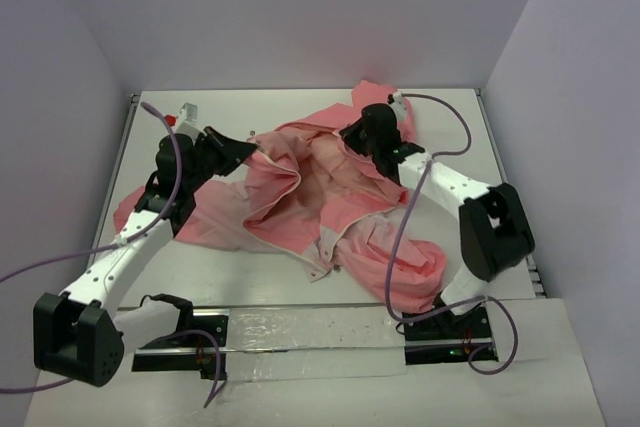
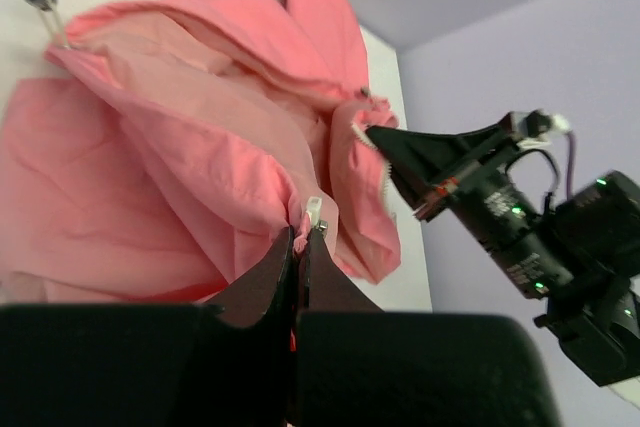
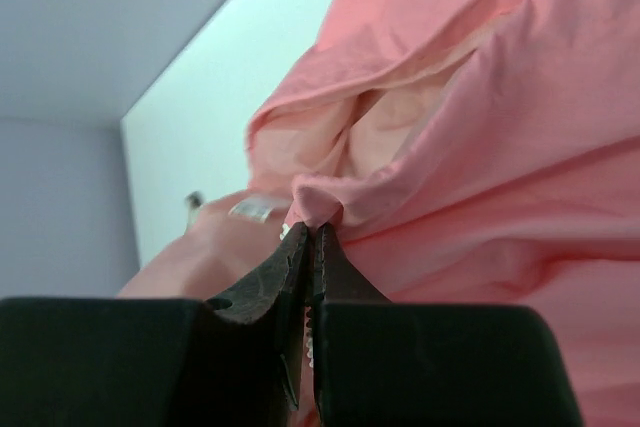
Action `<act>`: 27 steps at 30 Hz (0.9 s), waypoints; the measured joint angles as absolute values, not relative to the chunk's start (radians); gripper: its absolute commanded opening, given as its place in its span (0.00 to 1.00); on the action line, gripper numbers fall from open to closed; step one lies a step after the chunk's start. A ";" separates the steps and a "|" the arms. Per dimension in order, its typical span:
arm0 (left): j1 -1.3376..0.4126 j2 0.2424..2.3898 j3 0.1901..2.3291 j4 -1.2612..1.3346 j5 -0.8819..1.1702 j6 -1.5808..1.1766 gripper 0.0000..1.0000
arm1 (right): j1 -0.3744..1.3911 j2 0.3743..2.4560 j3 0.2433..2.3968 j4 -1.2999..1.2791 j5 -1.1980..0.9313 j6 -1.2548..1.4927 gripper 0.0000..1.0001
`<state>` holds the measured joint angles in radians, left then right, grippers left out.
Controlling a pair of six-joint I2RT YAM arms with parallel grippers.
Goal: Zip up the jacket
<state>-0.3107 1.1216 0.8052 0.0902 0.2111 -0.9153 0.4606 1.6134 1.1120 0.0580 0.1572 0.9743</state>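
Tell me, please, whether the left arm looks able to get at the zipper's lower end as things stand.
Probably yes, though not at once: the left claw is shut on the jacket and must let go first. The zipper's lower end lies uncovered, with bare table beside it.

Pink jacket point(image 2: 150, 177), left end effector point(image 2: 303, 234) pinching edge

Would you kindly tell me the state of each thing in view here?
Jacket: front open, rumpled.
Zipper: undone.
Left gripper: jaws shut on the jacket's edge.
Right gripper: jaws shut on a fold of the jacket.
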 measured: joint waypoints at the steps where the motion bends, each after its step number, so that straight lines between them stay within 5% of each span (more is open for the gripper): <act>1: -0.311 1.094 0.788 0.091 0.181 -0.923 0.00 | 0.460 1.660 1.159 0.032 0.167 0.981 0.00; 11: -0.311 1.047 0.758 0.076 0.082 -0.950 0.00 | 0.459 2.131 1.744 -0.150 0.258 0.994 0.05; 16: -0.312 1.039 0.758 0.057 0.069 -0.948 0.00 | 0.450 2.293 1.983 -0.249 0.209 0.907 0.43; 19: -0.311 1.038 0.758 0.056 0.067 -0.943 0.00 | 0.441 2.364 2.122 -0.289 0.145 0.834 0.55; 27: -0.311 1.053 0.758 0.057 0.071 -0.928 0.00 | 0.427 2.298 2.126 -0.383 0.050 0.565 0.59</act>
<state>-0.3115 1.0535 0.7578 0.0567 0.0714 -0.9285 0.4274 2.2977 2.1260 -0.3831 0.0504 0.5650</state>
